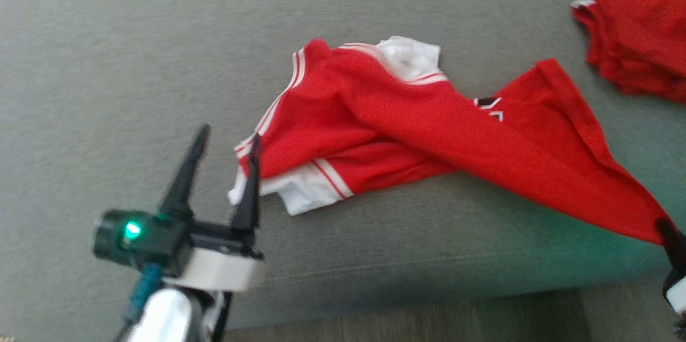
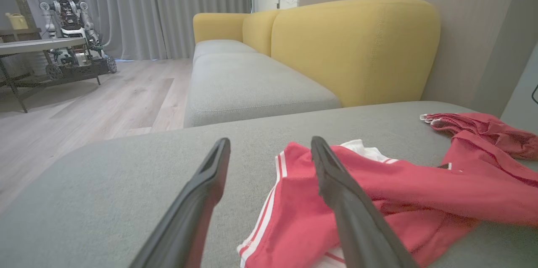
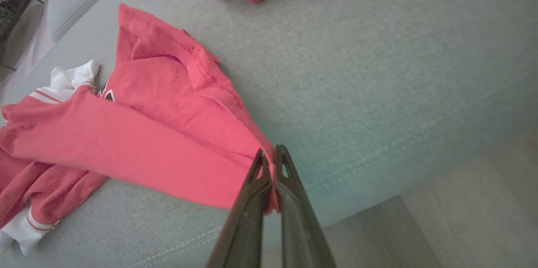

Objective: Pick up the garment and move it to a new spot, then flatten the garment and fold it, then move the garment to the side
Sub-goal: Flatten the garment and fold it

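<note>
Left gripper (image 2: pixel 270 141): two dark fingers rise from 6 o'clock, spread wide, with bare grey seat cushion (image 2: pixel 105 184) between the tips. The finger on the 5 o'clock side crosses the garment's white-striped edge; whether they touch cannot be told.

Garment (image 2: pixel 399 188): red with white trim, crumpled on the cushion, running from 5 toward 3 o'clock.

Second red cloth (image 2: pixel 491 131): bunched at 3 o'clock, close to the garment's far end.

Yellow backrest (image 2: pixel 353 45) at 1 o'clock. Wooden floor (image 2: pixel 105 95) at 9 to 10 o'clock. Another robot (image 2: pixel 69 20) beside a table (image 2: pixel 38 44) at 10 o'clock, grey curtains (image 2: pixel 168 7) behind.
</note>
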